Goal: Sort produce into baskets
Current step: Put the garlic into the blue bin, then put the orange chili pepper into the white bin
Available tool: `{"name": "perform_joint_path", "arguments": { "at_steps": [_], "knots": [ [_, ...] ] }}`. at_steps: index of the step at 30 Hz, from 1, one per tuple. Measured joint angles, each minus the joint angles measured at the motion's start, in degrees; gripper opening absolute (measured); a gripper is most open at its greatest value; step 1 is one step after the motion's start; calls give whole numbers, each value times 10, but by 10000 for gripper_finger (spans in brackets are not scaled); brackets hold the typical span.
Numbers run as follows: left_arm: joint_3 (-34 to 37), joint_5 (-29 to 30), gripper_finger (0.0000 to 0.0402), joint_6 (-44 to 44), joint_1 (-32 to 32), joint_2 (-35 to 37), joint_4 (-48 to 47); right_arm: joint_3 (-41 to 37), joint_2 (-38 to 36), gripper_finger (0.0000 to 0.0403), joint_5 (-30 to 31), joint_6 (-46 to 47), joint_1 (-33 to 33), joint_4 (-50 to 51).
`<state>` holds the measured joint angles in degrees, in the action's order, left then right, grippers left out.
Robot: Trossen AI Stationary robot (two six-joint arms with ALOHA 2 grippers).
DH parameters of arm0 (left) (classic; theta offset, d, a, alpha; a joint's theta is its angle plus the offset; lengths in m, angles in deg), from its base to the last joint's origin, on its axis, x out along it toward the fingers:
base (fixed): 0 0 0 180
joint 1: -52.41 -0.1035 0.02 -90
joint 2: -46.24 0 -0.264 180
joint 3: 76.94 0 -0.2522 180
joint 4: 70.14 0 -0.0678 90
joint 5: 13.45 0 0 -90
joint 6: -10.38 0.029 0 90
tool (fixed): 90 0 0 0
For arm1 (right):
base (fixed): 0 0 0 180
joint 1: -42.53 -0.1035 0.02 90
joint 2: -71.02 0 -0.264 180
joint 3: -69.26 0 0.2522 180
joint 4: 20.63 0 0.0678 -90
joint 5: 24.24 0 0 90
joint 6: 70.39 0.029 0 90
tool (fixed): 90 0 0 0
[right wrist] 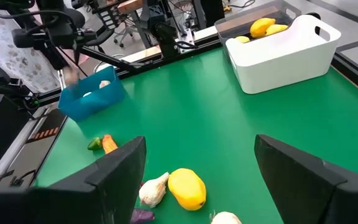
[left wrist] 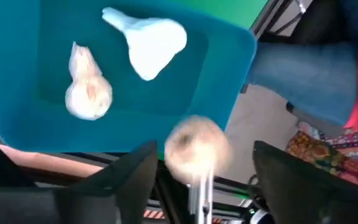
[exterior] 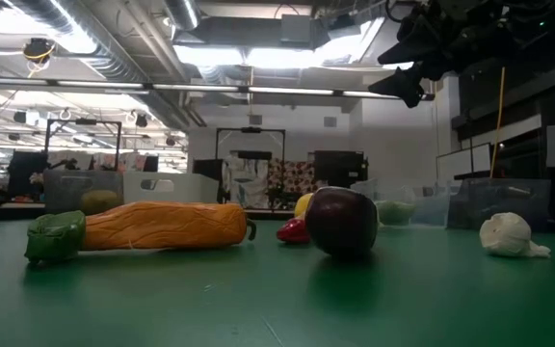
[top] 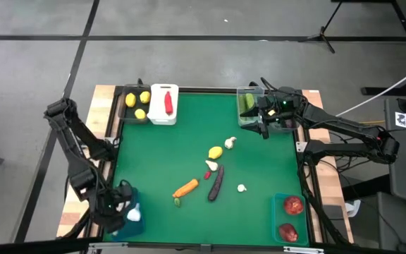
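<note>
Step in hand: the left end effector [left wrist: 194, 165] is hanging over the teal basket [top: 128, 219] at the near left corner of the worktop [top: 189, 148], its fingers parted, and a garlic bulb [left wrist: 194, 146] is showing blurred between them, apparently dropping free rather than gripped.
Near left basket: two garlic bulbs [left wrist: 145, 40] are already lying inside it, so the drop looks like a third one going in.
Near right basket: a second teal basket [top: 277, 219] is holding two round red fruits [top: 293, 204].
Middle of the worktop: an orange carrot [top: 186, 188] is lying beside a dark eggplant [top: 216, 183]; a small red chili [exterior: 294, 230] is sitting by the eggplant's far end; a lemon [top: 216, 152] and loose garlic [top: 241, 188] are waiting nearby, all unsorted.
Far left: a dark basket with lemons [top: 138, 104] is touching a white basket [top: 162, 116] that is carrying a red piece.
Far right: the right end effector [top: 263, 125] is hovering, released and empty, at the near edge of the clear basket [top: 240, 116] holding green cucumbers [top: 249, 102].
Next move, as I judge it: the left arm is needing to lift clear of the basket and reach toward the middle for another loose garlic, coming down over it with fingers spread and avoiding the lemon close by.
Risk: the bulbs are round and may be rolling away when nudged.
</note>
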<state>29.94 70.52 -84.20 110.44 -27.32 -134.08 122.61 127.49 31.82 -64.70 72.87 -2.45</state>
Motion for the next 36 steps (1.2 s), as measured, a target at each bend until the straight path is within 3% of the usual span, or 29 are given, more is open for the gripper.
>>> {"name": "perform_joint_path", "arguments": {
  "at_steps": [5, 10, 12, 15, 18, 21, 24, 28, 36],
  "knots": [
    [0, 0, 313, 2, -4, -4, -43, 0, 0, 301, -1, -2, 0, 0],
    [0, 25, 327, 14, -24, -4, -91, 0, 0, 301, -1, -12, 0, 0],
    [0, 89, 327, 17, -41, -4, -92, 0, 0, 301, -1, -12, 0, 0],
    [0, 239, 321, 47, -75, -5, -77, 0, 0, 301, -1, -12, 0, 0],
    [0, 377, 316, 152, -123, -10, -13, 0, 0, 301, -1, -12, 0, 1],
    [0, 454, 316, 290, -175, -40, 66, 0, 0, 301, -1, -12, 0, 7],
    [0, 487, 317, 395, -221, -99, 138, 0, 0, 301, -1, -11, 0, 17],
    [0, 496, 313, 461, -261, -199, 211, 0, 0, 301, -1, -10, 0, 35],
    [1, 555, 312, 363, -256, -318, 259, 0, 0, 301, -1, -11, 0, 54]
  ]
}}
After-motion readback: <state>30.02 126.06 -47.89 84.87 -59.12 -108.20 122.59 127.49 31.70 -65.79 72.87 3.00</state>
